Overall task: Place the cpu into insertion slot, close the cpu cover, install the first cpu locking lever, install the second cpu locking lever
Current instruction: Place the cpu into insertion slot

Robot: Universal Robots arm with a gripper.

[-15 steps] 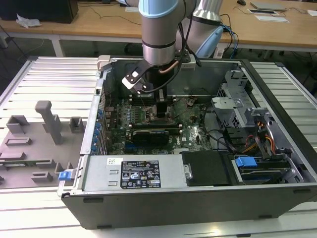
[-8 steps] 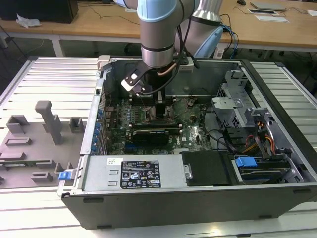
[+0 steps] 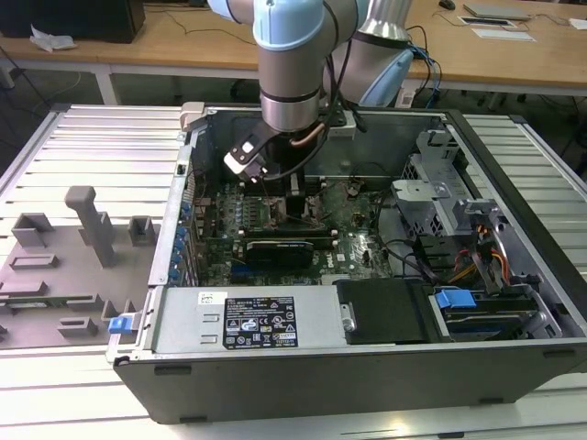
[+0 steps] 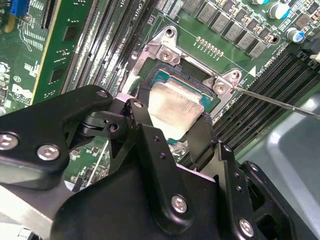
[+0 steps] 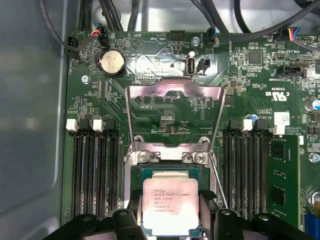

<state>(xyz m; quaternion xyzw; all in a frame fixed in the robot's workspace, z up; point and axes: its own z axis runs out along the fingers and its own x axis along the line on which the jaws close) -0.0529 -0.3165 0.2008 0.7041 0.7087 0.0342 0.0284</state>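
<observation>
Cpu [image 5: 171, 205] sits between my jaws, which are closed on two opposite edges of it, right over the insertion slot [image 4: 195, 76] on the green motherboard [image 5: 90, 100]. I cannot tell whether it is fully seated. The cpu cover [image 5: 175, 88] is swung open, clear of the slot. In the exterior view my arm [image 3: 289, 82] reaches down into the open computer case [image 3: 367, 367].

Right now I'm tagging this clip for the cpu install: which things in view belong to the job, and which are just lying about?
Job: cpu, held by the gripper; insertion slot beneath it; cpu cover, swung open; a thin locking lever beside the slot.
Lying about: coin battery; memory slots; power supply; grey blocks at the exterior view's left.
</observation>
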